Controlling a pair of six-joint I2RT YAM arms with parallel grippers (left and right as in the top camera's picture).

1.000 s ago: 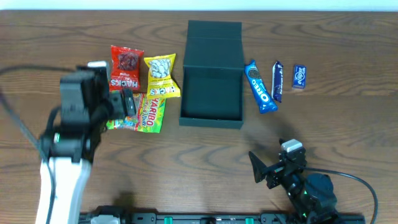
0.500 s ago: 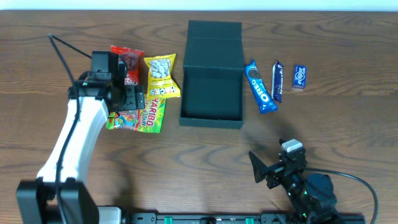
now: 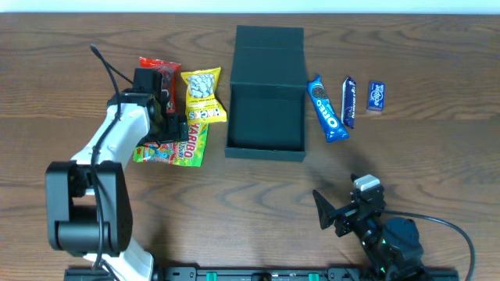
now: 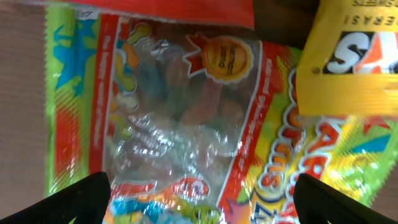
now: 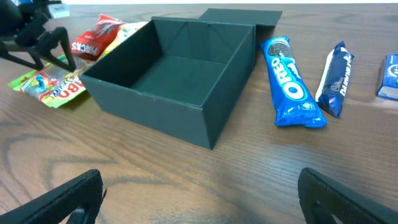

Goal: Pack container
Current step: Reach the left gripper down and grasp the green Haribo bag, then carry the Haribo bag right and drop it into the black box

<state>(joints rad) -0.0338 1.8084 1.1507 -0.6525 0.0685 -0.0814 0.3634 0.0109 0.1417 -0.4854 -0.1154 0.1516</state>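
The container (image 3: 266,133) is a dark green-black square box, open, its flap lid lying back; it also shows in the right wrist view (image 5: 205,118). My left gripper (image 3: 169,129) is open and hovers close over the Haribo gummy packet (image 3: 187,147), its jaws (image 4: 202,202) straddling the packet (image 4: 180,124) without gripping it. A yellow snack packet (image 3: 202,94) overlaps the Haribo packet's top edge (image 4: 348,56). A red snack packet (image 3: 162,78) lies partly under my left arm. My right gripper (image 3: 336,207) is open and empty over bare table (image 5: 202,199).
Right of the box lie an Oreo pack (image 3: 326,109), a dark blue bar (image 3: 349,101) and a small blue packet (image 3: 376,97). They also show in the right wrist view: the Oreo pack (image 5: 291,84), the bar (image 5: 334,78), the packet (image 5: 388,78).
My left arm has lowered, bringing its open gripper down over the Haribo packet. The right arm and the snacks have not moved.
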